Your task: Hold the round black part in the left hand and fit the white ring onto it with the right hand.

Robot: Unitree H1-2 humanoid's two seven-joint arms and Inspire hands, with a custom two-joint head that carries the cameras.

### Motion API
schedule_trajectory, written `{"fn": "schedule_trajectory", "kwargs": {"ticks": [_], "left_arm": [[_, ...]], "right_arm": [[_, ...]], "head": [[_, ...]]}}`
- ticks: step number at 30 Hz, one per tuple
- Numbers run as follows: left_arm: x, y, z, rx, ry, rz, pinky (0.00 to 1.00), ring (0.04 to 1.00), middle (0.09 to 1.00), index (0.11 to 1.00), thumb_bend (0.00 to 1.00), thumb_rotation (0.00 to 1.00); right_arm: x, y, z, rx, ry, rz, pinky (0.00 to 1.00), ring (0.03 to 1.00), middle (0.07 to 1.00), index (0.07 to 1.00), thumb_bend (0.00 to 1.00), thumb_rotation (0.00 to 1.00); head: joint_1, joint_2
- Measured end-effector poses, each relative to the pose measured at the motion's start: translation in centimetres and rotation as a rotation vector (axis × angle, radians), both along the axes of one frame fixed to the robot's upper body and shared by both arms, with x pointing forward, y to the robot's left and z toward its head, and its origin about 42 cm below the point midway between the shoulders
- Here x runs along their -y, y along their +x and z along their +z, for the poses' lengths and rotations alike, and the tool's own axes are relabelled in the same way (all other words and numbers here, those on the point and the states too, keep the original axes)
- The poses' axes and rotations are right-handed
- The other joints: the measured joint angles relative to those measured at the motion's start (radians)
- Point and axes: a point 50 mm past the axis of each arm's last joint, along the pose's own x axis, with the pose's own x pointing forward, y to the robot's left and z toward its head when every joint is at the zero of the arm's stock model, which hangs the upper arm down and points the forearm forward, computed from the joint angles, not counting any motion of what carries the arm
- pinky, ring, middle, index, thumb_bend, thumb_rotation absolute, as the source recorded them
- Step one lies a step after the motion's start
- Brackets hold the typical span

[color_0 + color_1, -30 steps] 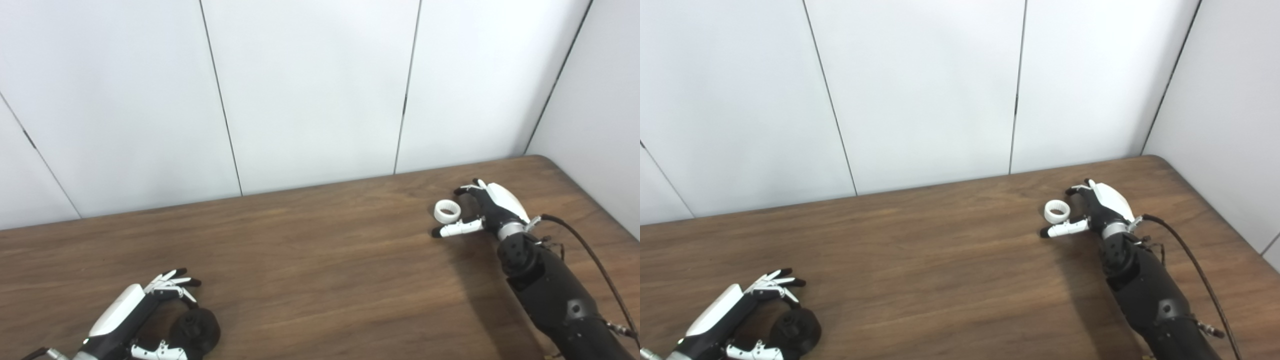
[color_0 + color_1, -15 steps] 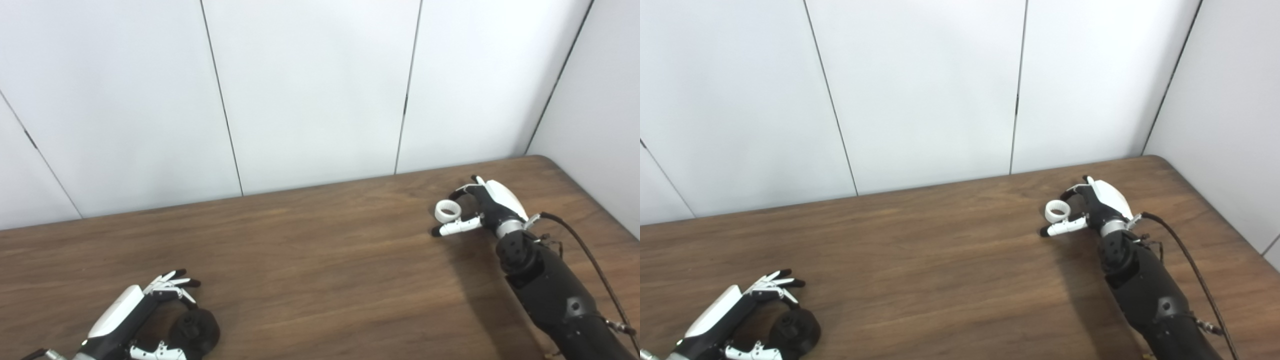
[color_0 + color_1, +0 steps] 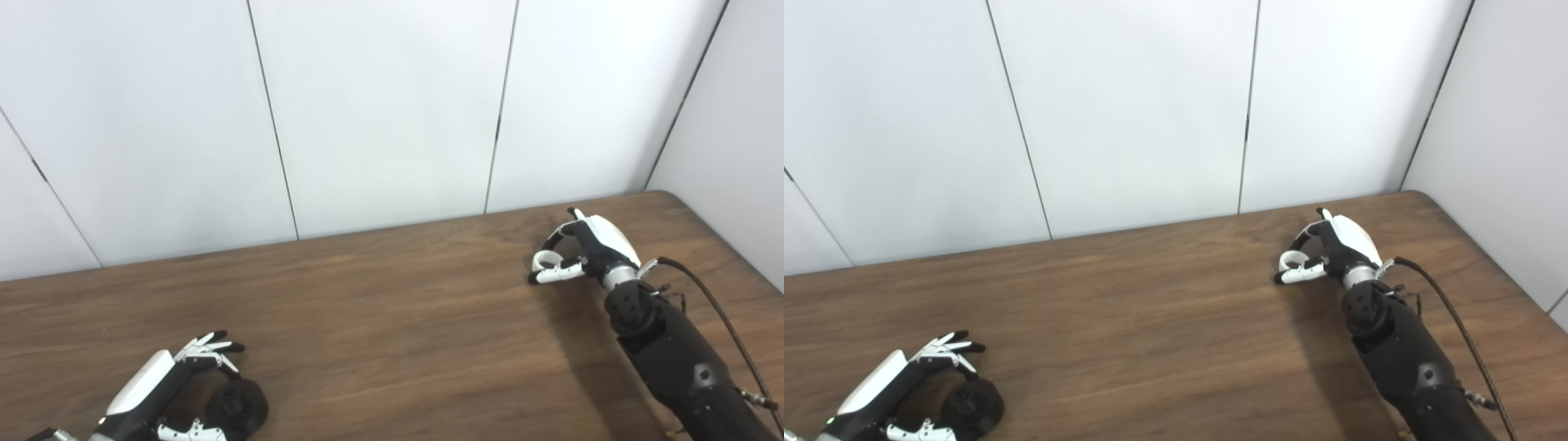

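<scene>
Grasp step. R hand (image 3: 585,251) near bench (image 3: 392,318) far-right corner, fingers curled round white ring (image 3: 544,260), pinching it. L hand (image 3: 174,392) at front-left edge, cupped round black part (image 3: 236,407); can't tell if gripped. Next, I judge: lift both, bring together mid-bench.

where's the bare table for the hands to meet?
The table shows bare wood all across the middle, between the left hand near the front left corner and the right hand near the far right. Also bare: the far-left strip along the wall. Crowded: front left, round black part; far right, white ring in the right hand's fingers.
</scene>
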Motion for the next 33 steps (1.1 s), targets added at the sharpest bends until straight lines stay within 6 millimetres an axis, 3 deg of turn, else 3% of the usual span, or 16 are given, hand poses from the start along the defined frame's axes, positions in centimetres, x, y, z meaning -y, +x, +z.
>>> {"fn": "schedule_trajectory", "kwargs": {"ticks": [4, 5, 7, 16, 19, 20, 23, 33], "left_arm": [[-0.08, -0.02, 0.01, -0.002, 0.004, -0.002, 1.00, 0.966, 0.843, 0.476, 0.52, 0.06], [-0.08, -0.03, 0.01, -0.002, 0.004, -0.002, 1.00, 0.965, 0.842, 0.476, 0.52, 0.06], [-0.08, -0.03, 0.01, -0.002, 0.004, -0.002, 1.00, 0.965, 0.842, 0.476, 0.52, 0.06], [-0.09, -0.02, 0.01, -0.002, 0.003, -0.002, 1.00, 0.965, 0.839, 0.476, 0.52, 0.06], [-0.08, -0.03, 0.01, -0.002, 0.003, -0.002, 1.00, 0.966, 0.840, 0.476, 0.52, 0.06], [-0.07, -0.03, 0.00, -0.002, 0.003, -0.002, 1.00, 0.967, 0.840, 0.476, 0.52, 0.06], [-0.02, -0.04, -0.03, -0.001, 0.002, -0.002, 1.00, 0.966, 0.841, 0.476, 0.52, 0.06], [0.05, -0.06, -0.08, 0.001, 0.001, -0.001, 1.00, 0.964, 0.839, 0.476, 0.52, 0.06]], "right_arm": [[-0.03, -0.25, -0.03, 0.000, 0.000, -0.001, 1.00, 1.000, 1.000, 0.493, 0.52, 0.14], [-0.04, -0.29, -0.03, 0.000, 0.000, -0.002, 1.00, 1.000, 1.000, 0.583, 0.67, 0.11], [-0.09, -0.31, 0.04, 0.002, 0.000, -0.001, 1.00, 1.000, 1.000, 0.627, 0.75, 0.11], [-0.10, -0.31, 0.14, 0.007, 0.000, -0.001, 1.00, 1.000, 1.000, 0.591, 0.79, 0.10], [-0.18, -0.47, 0.17, 0.011, 0.000, 0.003, 1.00, 1.000, 1.000, 0.571, 0.78, 0.08], [-0.22, -0.57, 0.16, 0.012, 0.000, 0.006, 1.00, 1.000, 1.000, 0.522, 0.63, 0.11], [-0.27, -0.64, 0.12, 0.016, -0.001, 0.013, 1.00, 1.000, 0.996, 0.488, 0.53, 0.13], [-0.35, -0.67, 0.17, 0.037, -0.006, 0.026, 0.99, 1.000, 0.963, 0.476, 0.51, 0.12]], "head": [[0.002, 0.002], [0.002, 0.002], [0.002, 0.000], [0.002, 0.003], [0.003, 0.003], [0.003, 0.003], [0.003, 0.003], [0.005, 0.003]]}}
